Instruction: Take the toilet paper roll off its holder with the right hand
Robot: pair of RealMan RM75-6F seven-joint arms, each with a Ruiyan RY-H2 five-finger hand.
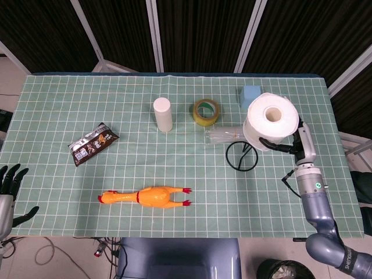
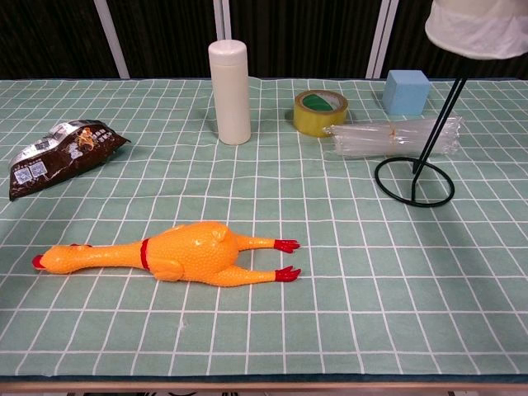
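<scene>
Table [image 2: 346, 330]: green cloth with a white grid.
Holder [image 2: 415, 179]: black wire ring base flat on the cloth, thin rod rising tilted to the upper right.
Toilet paper roll [image 2: 477, 29]: white, only its lower part in frame, at the rod's top.
Clear plastic packet [image 2: 392, 136]: lying just behind the holder base.
Blue block [image 2: 407, 91]: beyond the packet.
Yellow tape roll [image 2: 320, 112]: left of the block.
White cylindrical bottle [image 2: 229, 91]: upright, further left.
Dark snack bag [image 2: 59, 157]: far left.
Rubber chicken [image 2: 169, 252]: orange, lying near front, well left of the holder.
</scene>
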